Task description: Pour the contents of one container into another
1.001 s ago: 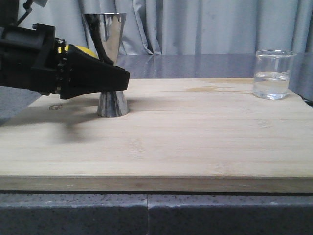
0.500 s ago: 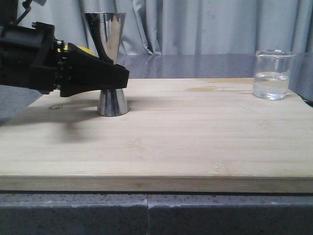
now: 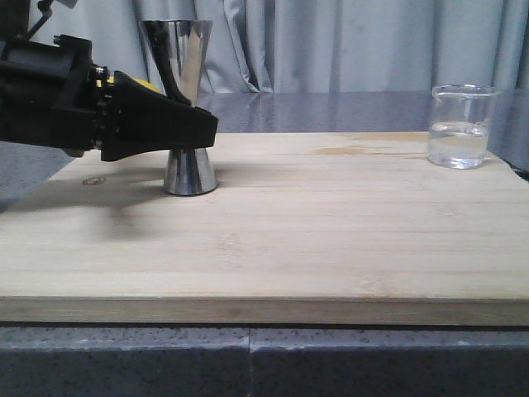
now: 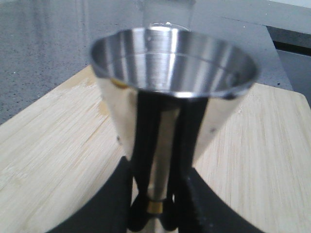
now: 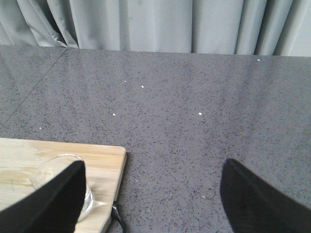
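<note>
The steel jigger (image 3: 188, 99) stands upright on the wooden board (image 3: 331, 231) at the back left. My left gripper (image 3: 207, 131) reaches in from the left at its narrow waist. In the left wrist view the black fingers (image 4: 138, 216) press in on both sides of the gold band on the jigger (image 4: 170, 73), so this gripper is shut on it. The clear glass beaker (image 3: 461, 126), partly filled with clear liquid, stands at the board's back right corner. My right gripper (image 5: 155, 204) is open wide over the dark tabletop, with the beaker (image 5: 53, 167) just behind one finger.
A yellow lemon (image 3: 145, 84) peeks out behind the left gripper's body. Grey curtains (image 3: 347, 41) hang behind the dark speckled table. A thin black cable (image 5: 116, 218) lies by the board's corner (image 5: 112, 160).
The left gripper has closed further at the jigger's waist. The jigger still stands on the board, and the beaker has not moved.
</note>
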